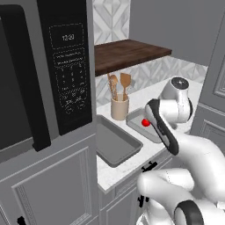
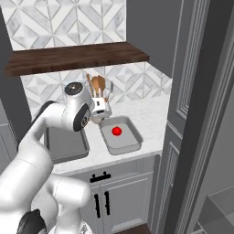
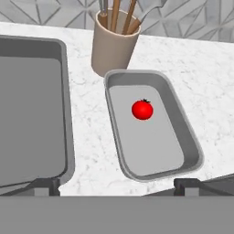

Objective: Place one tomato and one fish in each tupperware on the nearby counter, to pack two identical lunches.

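A single tomato (image 3: pixel 142 109) sits loose toward the back of the smaller tupperware (image 3: pixel 189 141), the tray on the white stone tabletop (image 3: pixel 87 128) just in front of the beige utensil cup (image 3: pixel 112 50) that holds wooden spoons (image 1: pixel 119 83). The larger tupperware (image 3: pixel 64 114) lies just beside it, nearer the microwave (image 1: pixel 66 66), and holds nothing that can be seen. The claw (image 3: pixel 116 185) hangs above the tabletop between the two trays, its fingertips (image 3: pixel 45 186) spread wide apart and holding nothing. No fish is to be seen on this stretch of tabletop, so the lunch in the smaller tray appears half packed and the other not begun. The risks from here look plain: a round tomato can roll if the tray is nudged by a low pass of the arm, the cup stands close enough to be clipped, and a second tomato dropped into the same tray would spoil the matching pair.
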Available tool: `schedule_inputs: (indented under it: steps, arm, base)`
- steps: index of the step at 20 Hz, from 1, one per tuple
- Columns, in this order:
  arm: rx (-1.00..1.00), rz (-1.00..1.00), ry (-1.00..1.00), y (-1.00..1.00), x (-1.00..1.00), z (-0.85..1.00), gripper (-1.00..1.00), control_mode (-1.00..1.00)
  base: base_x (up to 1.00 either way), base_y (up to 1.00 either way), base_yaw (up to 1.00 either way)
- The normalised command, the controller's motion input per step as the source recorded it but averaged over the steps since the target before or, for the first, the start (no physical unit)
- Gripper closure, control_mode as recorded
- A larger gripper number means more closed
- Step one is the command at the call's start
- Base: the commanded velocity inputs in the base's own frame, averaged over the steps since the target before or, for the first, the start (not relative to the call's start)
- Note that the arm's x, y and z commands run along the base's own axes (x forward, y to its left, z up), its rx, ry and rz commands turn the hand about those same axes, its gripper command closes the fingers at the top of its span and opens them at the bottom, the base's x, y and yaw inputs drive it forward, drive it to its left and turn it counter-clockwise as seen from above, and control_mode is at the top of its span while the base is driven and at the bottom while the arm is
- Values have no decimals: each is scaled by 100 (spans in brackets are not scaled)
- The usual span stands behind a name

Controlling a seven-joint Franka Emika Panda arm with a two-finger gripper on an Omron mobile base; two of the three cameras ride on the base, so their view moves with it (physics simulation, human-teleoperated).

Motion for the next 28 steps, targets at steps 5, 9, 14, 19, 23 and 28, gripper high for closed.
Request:
schedule_inputs:
  steps: [5, 9, 14, 19, 23, 28]
  arm:
    - [0, 1, -4, 0, -100, 4, -100, -100]
    - [0, 0, -14, 3, -100, 0, -100, -100]
    - [0, 0, -6, 3, -40, 0, -100, 100]
    - [0, 0, 0, 0, 0, 0, -100, 100]
    - [0, 0, 0, 0, 0, 0, -100, 100]
    - [0, 0, 0, 0, 0, 0, -100, 100]
  base:
    - [0, 0, 0]
    - [0, 0, 0]
    - [-60, 9, 0]
    - [-100, 30, -1]
    - [-100, 47, -12]
    - [-100, 8, -42]
